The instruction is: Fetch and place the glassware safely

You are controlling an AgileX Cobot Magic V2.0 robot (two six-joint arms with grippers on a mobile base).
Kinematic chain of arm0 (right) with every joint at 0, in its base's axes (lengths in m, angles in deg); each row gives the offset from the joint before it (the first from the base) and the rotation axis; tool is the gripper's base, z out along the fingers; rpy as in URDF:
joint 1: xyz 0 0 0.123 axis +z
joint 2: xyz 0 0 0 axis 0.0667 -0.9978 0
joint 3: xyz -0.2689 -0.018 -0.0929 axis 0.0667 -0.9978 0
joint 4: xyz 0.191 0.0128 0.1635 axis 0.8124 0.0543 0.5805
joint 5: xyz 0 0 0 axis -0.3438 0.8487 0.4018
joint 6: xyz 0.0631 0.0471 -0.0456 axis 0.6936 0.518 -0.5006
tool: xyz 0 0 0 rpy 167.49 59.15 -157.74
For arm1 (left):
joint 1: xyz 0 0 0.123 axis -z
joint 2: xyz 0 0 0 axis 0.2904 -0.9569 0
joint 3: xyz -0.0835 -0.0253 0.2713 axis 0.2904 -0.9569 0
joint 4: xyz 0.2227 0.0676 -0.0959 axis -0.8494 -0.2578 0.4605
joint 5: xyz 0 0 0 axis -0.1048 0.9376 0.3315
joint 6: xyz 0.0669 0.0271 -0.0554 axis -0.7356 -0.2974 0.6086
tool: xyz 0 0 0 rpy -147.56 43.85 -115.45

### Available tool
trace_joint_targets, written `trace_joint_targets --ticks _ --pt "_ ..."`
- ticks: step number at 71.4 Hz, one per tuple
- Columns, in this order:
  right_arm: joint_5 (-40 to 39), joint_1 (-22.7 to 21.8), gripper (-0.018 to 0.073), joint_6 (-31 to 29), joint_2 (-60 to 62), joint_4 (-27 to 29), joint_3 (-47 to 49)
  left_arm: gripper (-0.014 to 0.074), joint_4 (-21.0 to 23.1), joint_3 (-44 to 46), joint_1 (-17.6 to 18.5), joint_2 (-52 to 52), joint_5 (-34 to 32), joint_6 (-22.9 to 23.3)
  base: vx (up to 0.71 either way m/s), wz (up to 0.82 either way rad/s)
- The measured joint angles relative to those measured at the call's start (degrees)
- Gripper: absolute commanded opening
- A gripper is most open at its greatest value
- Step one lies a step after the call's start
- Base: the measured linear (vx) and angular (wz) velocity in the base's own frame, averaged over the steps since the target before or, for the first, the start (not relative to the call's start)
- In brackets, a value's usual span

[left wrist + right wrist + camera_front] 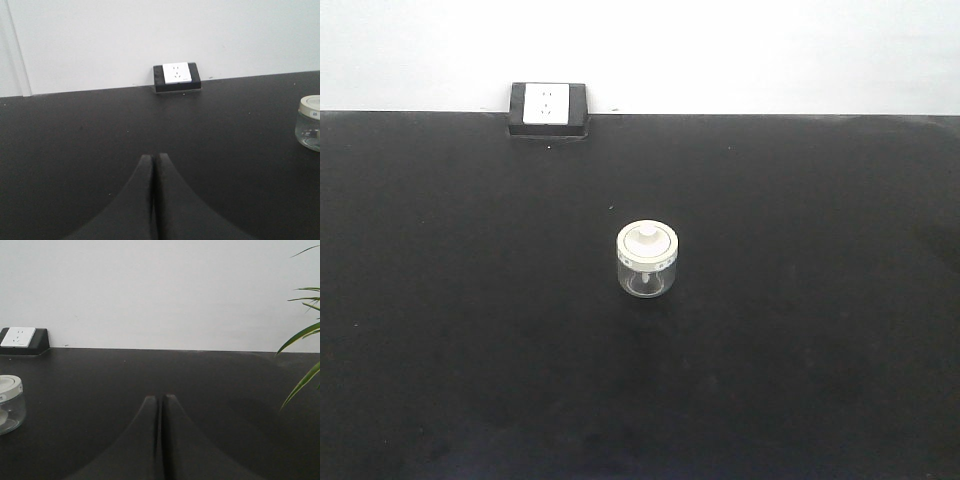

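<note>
The glassware (647, 261) is a small squat clear jar with a cream-white knobbed lid, standing upright near the middle of the black table (440, 330). Neither arm shows in the front view. In the left wrist view the jar (309, 123) sits at the right edge, well off from my left gripper (153, 158), whose dark fingers are pressed together with nothing between them. In the right wrist view the jar (9, 402) sits at the far left, apart from my right gripper (160, 399), also shut and empty.
A white socket in a black housing (549, 107) stands at the table's back edge against the white wall; the socket (177, 76) also shows in the left wrist view. Green plant leaves (304, 335) reach in at the right of the right wrist view.
</note>
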State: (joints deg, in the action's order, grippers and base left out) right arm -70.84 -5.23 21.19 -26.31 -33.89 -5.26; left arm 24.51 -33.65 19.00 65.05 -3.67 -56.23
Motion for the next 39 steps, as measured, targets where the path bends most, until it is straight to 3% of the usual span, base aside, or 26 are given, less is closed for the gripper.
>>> trace_joint_targets --ticks 39 --pt "0.04 0.00 -0.0003 0.04 0.00 0.00 0.00 -0.0007 0.00 0.00 0.00 0.00 0.00 0.00 0.00 0.00"
